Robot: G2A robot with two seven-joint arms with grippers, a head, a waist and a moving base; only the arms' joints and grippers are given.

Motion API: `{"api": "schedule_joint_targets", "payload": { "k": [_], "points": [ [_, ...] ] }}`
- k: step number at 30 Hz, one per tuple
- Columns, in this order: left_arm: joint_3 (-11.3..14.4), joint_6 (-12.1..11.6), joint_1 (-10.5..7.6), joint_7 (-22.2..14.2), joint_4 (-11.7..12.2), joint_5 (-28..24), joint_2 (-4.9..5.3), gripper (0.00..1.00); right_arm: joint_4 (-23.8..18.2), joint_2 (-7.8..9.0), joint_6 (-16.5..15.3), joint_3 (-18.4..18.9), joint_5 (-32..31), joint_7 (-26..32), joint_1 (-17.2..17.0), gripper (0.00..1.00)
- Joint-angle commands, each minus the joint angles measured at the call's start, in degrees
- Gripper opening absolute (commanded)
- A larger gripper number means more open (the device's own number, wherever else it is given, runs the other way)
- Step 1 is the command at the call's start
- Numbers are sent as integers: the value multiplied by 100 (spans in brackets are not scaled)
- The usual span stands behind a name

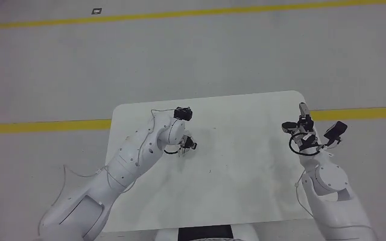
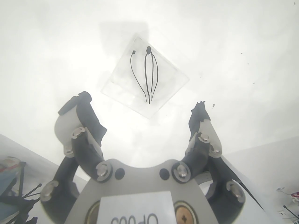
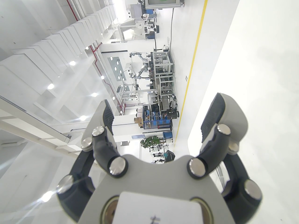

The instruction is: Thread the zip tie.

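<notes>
Setting: a white table seen from above, on a pale floor crossed by a yellow floor line.
Left gripper: the left gripper hangs over the table with its jaws spread wide and nothing between them. Its two fingers are wrapped in black at the tips.
Left gripper's place: in the top view it sits a little toward 10 o'clock from the table's middle, at the end of the arm that comes in from 7 o'clock.
Zip ties: several thin black zip ties lie flat, not threaded. Their small square heads are at the end farther from the left gripper, and their tails run together at the nearer end. One lies slightly apart from the rest, whose strands bow outward between head and tail. Their exact number cannot be told.
Holder: the ties rest on a clear tray, a square turned corner-on to the left gripper. It lies on the table just ahead of the open fingertips and apart from them.
Right gripper: the right gripper is also spread open and holds nothing. Its ribbed dark pads face each other across a wide gap.
Right gripper's place: in the top view it is at the table's edge near 2 o'clock, well apart from the ties, pointing away over the floor.
</notes>
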Motion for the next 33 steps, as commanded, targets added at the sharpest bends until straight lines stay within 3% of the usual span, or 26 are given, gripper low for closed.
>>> {"api": "schedule_joint_targets", "payload": {
  "k": [1, 5, 10, 12, 13, 15, 18, 23, 26, 33],
  "points": [
    [0, 0, 0, 1, 0, 0, 0, 100, 0, 0, 0, 0, 0, 0, 0, 100],
    [75, 19, -7, 215, -57, 66, -33, 100, 0, 0, 0, 0, 0, 0, 0, 100],
    [152, 83, -69, 293, 87, 14, -95, 96, 0, 0, 0, 0, 0, 0, 0, 100],
    [168, 98, -87, 310, 131, -22, -114, 70, 0, 0, 0, 0, 0, 0, 0, 100],
    [173, 98, -93, 310, 146, -33, -120, 64, 0, 0, 0, 0, 0, 0, 0, 100],
    [178, 105, -102, 311, 169, -41, -129, 41, 0, 0, 0, 0, 0, 0, 0, 100],
    [164, 120, -104, 300, 184, -32, -132, 31, 0, 0, 0, 0, 0, 0, 0, 100],
    [139, 120, -77, 265, 225, 21, -143, 27, 0, 0, 0, 0, 0, 0, 0, 100],
    [149, 120, -58, 266, 254, 32, -156, 16, 0, 0, 0, 0, 0, 0, 0, 100],
    [222, 106, -57, 315, 396, 22, -199, 13, 0, 0, 0, 0, 0, 0, 0, 100]
  ]
}}
